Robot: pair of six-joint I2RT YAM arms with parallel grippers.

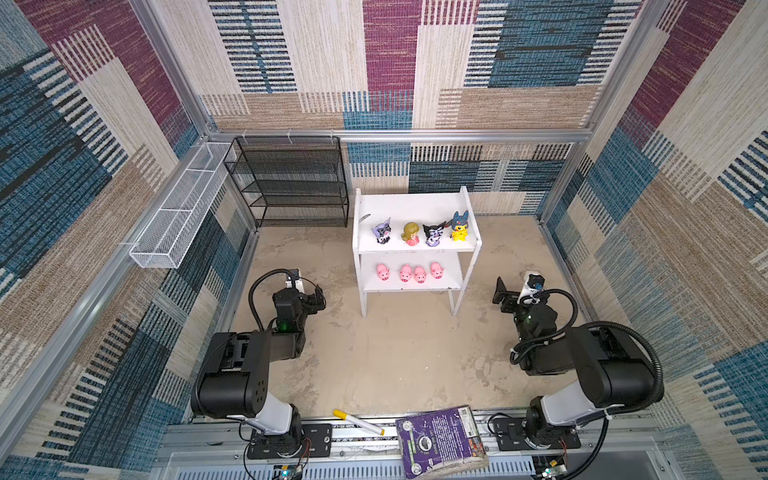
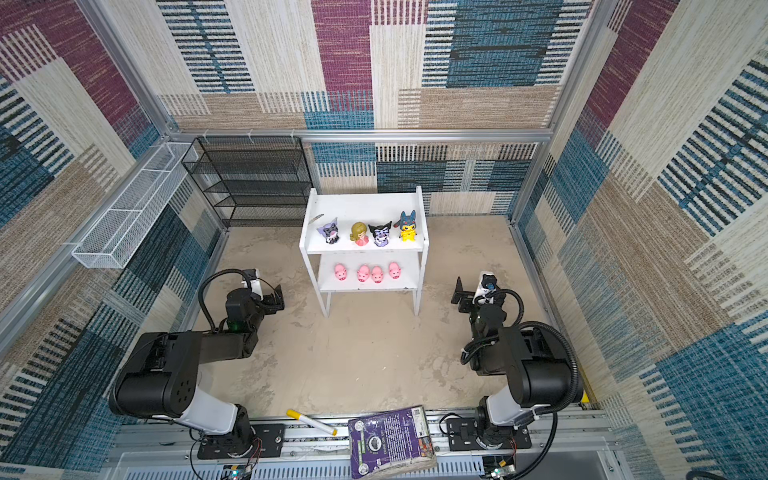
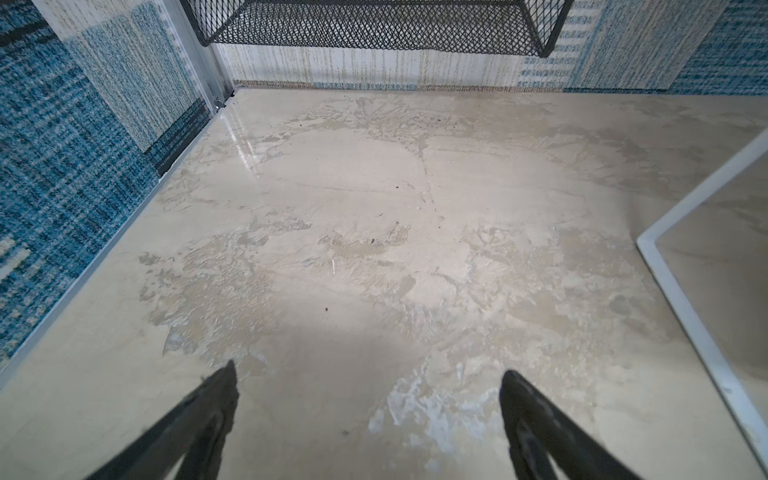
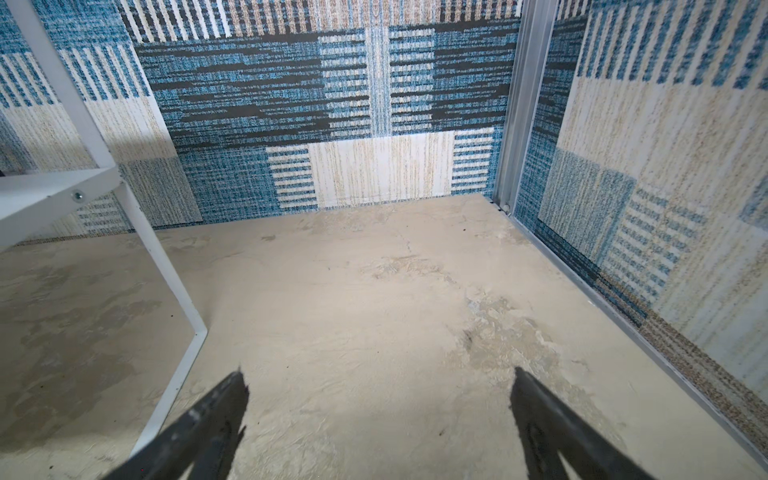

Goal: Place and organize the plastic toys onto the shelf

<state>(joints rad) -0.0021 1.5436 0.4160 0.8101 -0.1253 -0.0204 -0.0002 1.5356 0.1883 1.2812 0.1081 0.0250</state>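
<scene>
The white two-tier shelf (image 1: 415,205) (image 2: 365,205) stands mid-floor near the back wall. Its top board carries a lilac eared toy (image 1: 383,231), a blonde girl (image 1: 411,234), a black-purple eared toy (image 1: 433,235) and a yellow blue-hooded toy (image 1: 459,226) in a row. Several pink pigs (image 1: 405,273) line the lower board. My left gripper (image 1: 318,297) (image 3: 370,370) hovers open and empty over bare floor left of the shelf. Right of the shelf, my right gripper (image 1: 500,293) (image 4: 378,374) is open and empty too. Both wrist views show a shelf leg (image 3: 681,299) (image 4: 166,266).
A black wire-mesh rack (image 1: 291,183) stands at the back left, with a long white wire basket (image 1: 178,212) along the left wall. A yellow-capped white marker (image 1: 357,422) and a purple book (image 1: 440,440) lie on the front rail between the arm bases.
</scene>
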